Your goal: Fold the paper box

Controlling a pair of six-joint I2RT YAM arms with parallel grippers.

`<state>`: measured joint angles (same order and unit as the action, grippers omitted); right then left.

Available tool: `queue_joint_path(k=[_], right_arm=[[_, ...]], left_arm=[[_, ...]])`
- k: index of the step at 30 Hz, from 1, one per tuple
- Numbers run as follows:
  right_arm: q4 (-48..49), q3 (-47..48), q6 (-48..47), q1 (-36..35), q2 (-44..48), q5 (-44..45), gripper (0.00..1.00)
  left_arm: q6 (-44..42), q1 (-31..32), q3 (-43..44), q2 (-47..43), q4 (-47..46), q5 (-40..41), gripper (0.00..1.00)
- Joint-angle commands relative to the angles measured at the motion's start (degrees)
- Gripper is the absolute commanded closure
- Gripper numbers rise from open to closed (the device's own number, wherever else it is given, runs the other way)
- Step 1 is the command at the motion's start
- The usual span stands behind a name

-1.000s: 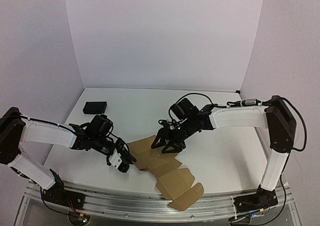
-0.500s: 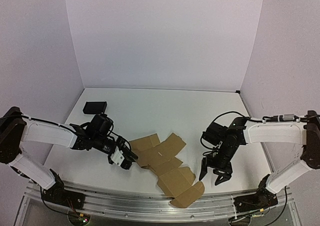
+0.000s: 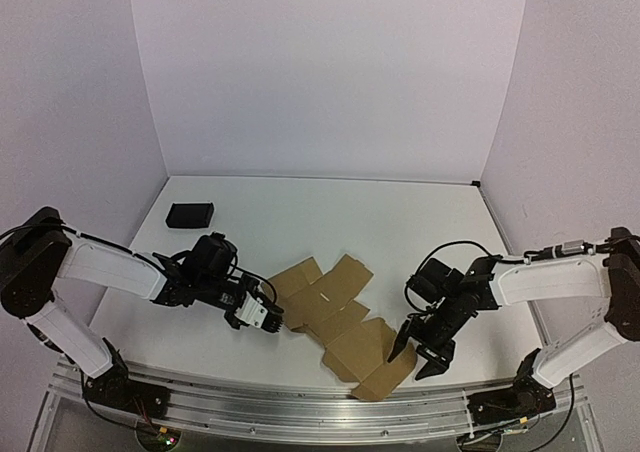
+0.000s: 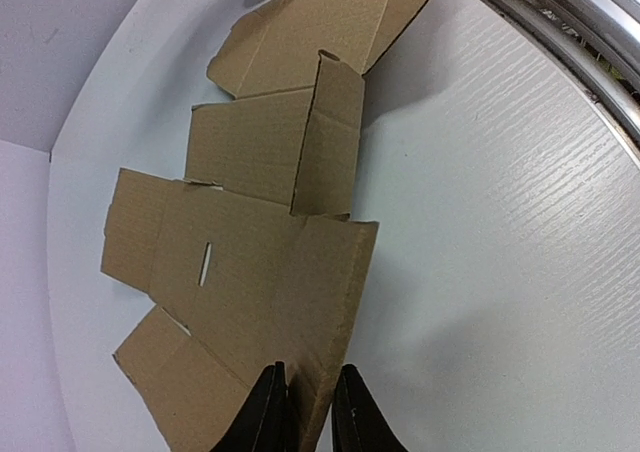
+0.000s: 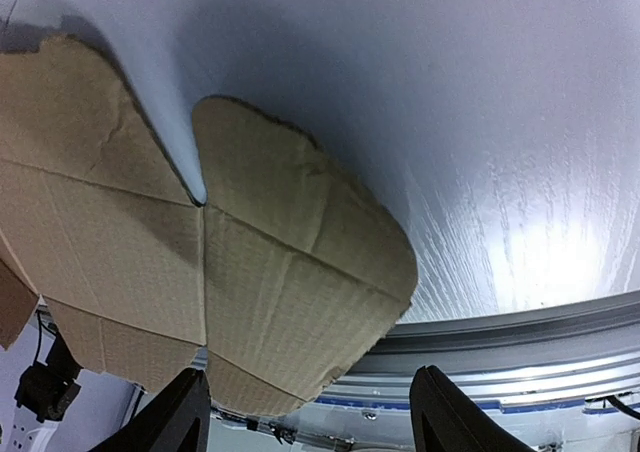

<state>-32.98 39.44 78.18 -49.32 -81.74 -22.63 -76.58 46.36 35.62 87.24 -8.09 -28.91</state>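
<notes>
Unfolded paper box [image 3: 330,310] lies flat on table [image 3: 330,222]

White table [image 3: 300,207] fills centre frame. Plain pale lavender walls [image 3: 320,72] enclose it at left, rear and right. Aluminium rail [image 3: 300,412] runs along bottom edge. Lighting even.

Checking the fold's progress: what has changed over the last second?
The right gripper swung from over the middle of the paper box to its near-right flap, jaws open. The left gripper pushed right, jaws pinching the left edge; the box shifted slightly right. The black block stayed put.
</notes>
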Motion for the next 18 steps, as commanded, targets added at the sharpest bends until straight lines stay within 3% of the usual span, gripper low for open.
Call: queue_joint_path(k=[1, 18], right_arm=[[3.99, -0.69, 3.71, -0.27, -1.59, 1.56, 0.3], [22.48, -9.92, 7.62, -0.27, -3.86, 3.61, 0.29]], left_arm=[[5.39, 0.95, 1.55, 0.59, -3.0, 3.23, 0.82], [7.47, 1.43, 1.79, 0.0, -1.95, 1.95, 0.78]])
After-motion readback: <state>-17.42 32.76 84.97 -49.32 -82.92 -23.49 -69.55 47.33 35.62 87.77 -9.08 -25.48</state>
